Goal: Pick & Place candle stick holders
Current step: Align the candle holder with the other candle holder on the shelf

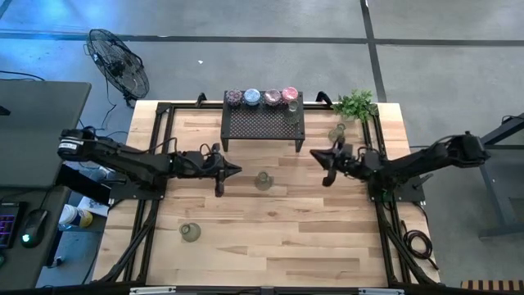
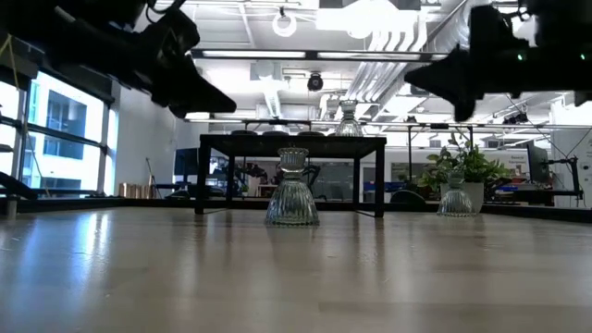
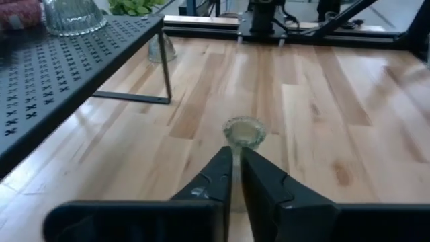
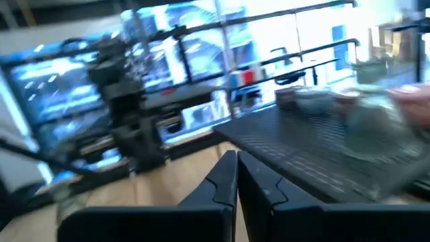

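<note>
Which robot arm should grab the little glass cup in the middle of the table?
Probably the left. Its gripper points straight at the small clear ribbed glass cup, which sits just ahead. The right gripper is farther off.

We have two dark, slender jointed arms. Our left arm (image 1: 123, 160) carries a white label near its base; our right arm (image 1: 426, 164) trails a black cable. Each wrist ends in flat, matte black fingers (image 3: 215, 178) with bevelled edges.
</note>
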{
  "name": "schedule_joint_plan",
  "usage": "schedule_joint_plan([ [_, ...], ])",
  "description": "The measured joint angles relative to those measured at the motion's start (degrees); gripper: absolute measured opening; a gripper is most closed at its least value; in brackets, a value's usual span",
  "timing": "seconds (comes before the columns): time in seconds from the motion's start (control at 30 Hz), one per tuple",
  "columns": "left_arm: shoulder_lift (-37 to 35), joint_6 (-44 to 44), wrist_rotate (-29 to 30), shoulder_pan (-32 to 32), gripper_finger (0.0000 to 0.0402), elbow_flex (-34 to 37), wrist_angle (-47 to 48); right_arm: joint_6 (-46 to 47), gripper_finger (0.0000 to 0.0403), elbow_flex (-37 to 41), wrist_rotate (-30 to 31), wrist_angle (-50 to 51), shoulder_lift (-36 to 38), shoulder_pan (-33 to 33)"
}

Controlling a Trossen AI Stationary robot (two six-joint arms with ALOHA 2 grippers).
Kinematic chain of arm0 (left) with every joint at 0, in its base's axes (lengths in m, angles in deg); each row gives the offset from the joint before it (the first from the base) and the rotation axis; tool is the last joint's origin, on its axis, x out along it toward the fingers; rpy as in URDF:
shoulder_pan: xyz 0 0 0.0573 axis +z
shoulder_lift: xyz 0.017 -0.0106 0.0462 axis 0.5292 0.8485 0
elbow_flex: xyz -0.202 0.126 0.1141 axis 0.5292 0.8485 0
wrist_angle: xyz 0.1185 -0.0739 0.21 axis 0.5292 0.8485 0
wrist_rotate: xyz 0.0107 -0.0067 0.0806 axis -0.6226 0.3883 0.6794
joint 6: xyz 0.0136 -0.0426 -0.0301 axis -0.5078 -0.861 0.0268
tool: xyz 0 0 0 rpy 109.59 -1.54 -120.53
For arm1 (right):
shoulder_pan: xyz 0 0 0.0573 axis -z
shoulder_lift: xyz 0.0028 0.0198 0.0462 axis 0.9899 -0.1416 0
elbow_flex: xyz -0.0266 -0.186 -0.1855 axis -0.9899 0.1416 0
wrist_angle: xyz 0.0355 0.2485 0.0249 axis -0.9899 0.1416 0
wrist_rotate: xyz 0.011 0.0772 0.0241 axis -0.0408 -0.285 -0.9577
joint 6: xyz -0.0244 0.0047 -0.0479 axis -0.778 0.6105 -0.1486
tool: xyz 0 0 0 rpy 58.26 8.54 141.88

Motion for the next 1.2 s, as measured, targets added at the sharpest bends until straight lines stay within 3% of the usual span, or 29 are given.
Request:
schedule_joint_plan([
  [0.17, 0.9, -2.8, 3.8, -2.7, 0.0087, -1.0, -0.1, 4.3, 0.0001, 5.3, 5.0, -6.4, -0.1, 1.8],
  [0.33, 6.1, -3.9, 7.2, -4.8, 0.0142, -3.9, -0.3, 5.3, 0.0001, 4.8, 8.7, -2.1, -0.3, 2.2],
  [0.77, 22.6, -8.1, 11.0, -5.8, 0.0259, -15.2, 0.2, 4.9, 0.0001, 4.9, 8.8, -0.4, -0.4, 2.2],
  [0.97, 26.1, -6.4, 13.5, -5.8, 0.0287, -16.7, 0.0, 4.9, 0.0001, 4.9, 8.8, 0.8, -0.4, 2.2],
  [1.2, 28.3, -6.2, 13.6, -5.3, 0.0292, -16.9, -2.7, 4.9, 0.0001, 4.9, 8.8, 0.9, -0.4, 2.2],
])
